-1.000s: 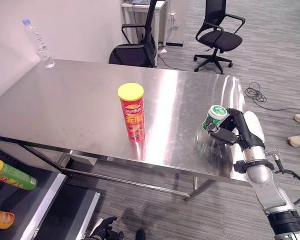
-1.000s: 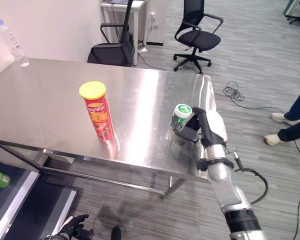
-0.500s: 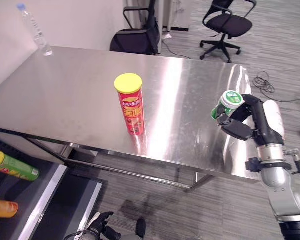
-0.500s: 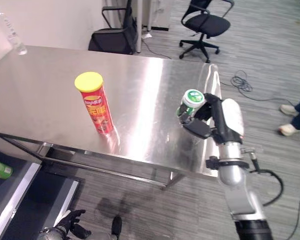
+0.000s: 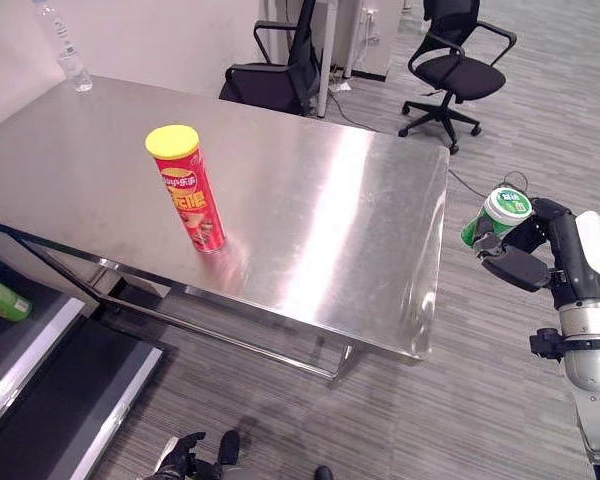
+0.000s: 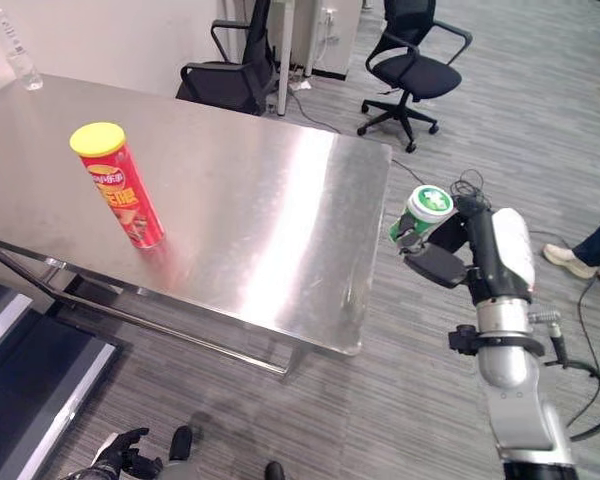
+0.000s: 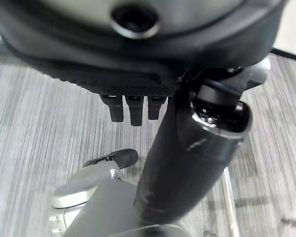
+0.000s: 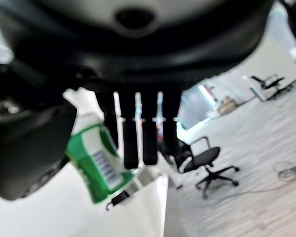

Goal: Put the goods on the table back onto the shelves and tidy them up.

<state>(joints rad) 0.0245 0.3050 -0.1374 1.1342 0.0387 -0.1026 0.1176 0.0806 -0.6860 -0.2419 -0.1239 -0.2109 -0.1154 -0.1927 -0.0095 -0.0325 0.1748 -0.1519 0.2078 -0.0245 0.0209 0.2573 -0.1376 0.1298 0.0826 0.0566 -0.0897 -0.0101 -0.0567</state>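
A green tub with a white lid (image 5: 498, 214) hangs in the air past the table's right end, over the floor. My right hand (image 5: 542, 252) is shut on it, thumb on one side and fingers on the other; the right wrist view shows the green tub (image 8: 101, 160) between them. A red chip can with a yellow lid (image 5: 188, 190) stands upright on the steel table (image 5: 330, 220), near its front edge. My left hand (image 6: 120, 457) hangs low by the floor, fingers relaxed and holding nothing.
A clear water bottle (image 5: 64, 46) stands at the table's far left corner. Dark shelf boards (image 5: 50, 350) lie at the lower left, with a green can (image 5: 0, 298) standing upright. Office chairs (image 5: 458, 62) stand behind the table. A person's shoe (image 6: 578, 262) is at the right.
My right hand has lifted the green tub off the table and carried it out past the table's right end. The camera has shifted, so the whole scene sits further left.
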